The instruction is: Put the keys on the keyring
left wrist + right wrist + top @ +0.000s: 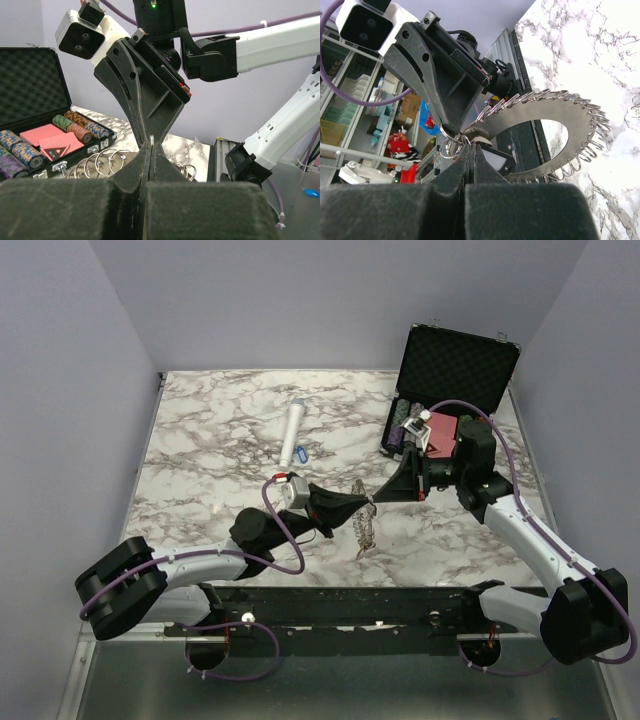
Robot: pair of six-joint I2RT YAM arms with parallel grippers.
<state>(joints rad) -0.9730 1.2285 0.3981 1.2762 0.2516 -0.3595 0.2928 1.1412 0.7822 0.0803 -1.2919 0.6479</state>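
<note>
The left arm is being reached in from 7 o'clock over the marble table (220, 470). Its forearm is being carried low, and the left gripper (362, 503) is being pointed toward 3 o'clock. The right arm is being stretched in from 5 o'clock with its elbow bent, and the right gripper (378, 497) is being angled toward 8 o'clock. The two tips are being brought nose to nose just right of the table's centre.

Both pairs of fingers are being pressed fully together. In the right wrist view, a small split ring (451, 148) on the rim of the keyring (570, 112) is being pinched by the right fingertips. In the left wrist view, a thin sliver of metal is being nipped at the very tip of the left fingers (135, 170), and further rim rings (102, 162) are being shown just below. The keyring is thus being held by both grippers. From above it is being seen nearly edge-on, hanging toward 6 o'clock from the meeting point.

A key with a blue tag (303, 453) is lying at 10 o'clock from the grippers, just beside a white cylinder (293, 432). An open black case (455, 360) with poker chips (400, 425) is standing at 2 o'clock.
</note>
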